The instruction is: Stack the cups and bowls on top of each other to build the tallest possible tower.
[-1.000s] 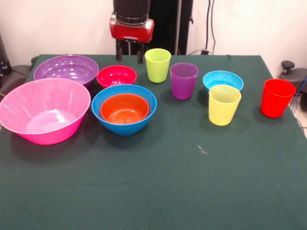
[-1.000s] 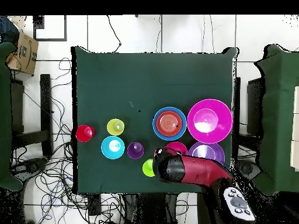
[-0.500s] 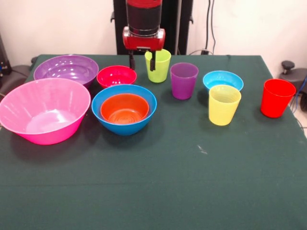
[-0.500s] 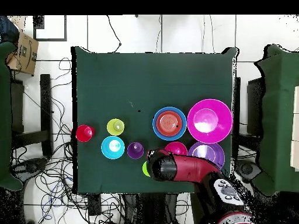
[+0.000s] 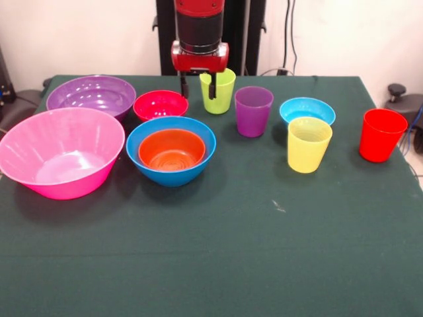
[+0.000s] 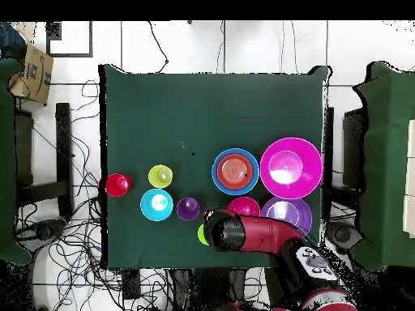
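Nearest the camera, bare green cloth of the table. Farther in, at the left, the very large pink plastic bowl, standing alone. Beside it the medium blue plastic bowl with the small orange plastic bowl nested inside: the only stacking done so far, judging by the layout, and a low start to the tower. Right of that, the yellow tapered plastic tumbler just in front of the small light blue plastic bowl, and the red tapered plastic tumbler well apart near the right edge. Behind, the translucent purple tumbler, the small red plastic bowl and the large purple plastic bowl. Farthest back, the lime green tapered plastic tumbler, upright near the table's far edge, long axis vertical, mouth up, narrow end down.

Left to do: nearly everything, four cups and four bowls loose. Spread open and holding nothing, the red and black arm's gripper, one finger on the cup's left rim or wall, the other out to the left; inside or outside, hard to tell. Probably lining up for that cup.
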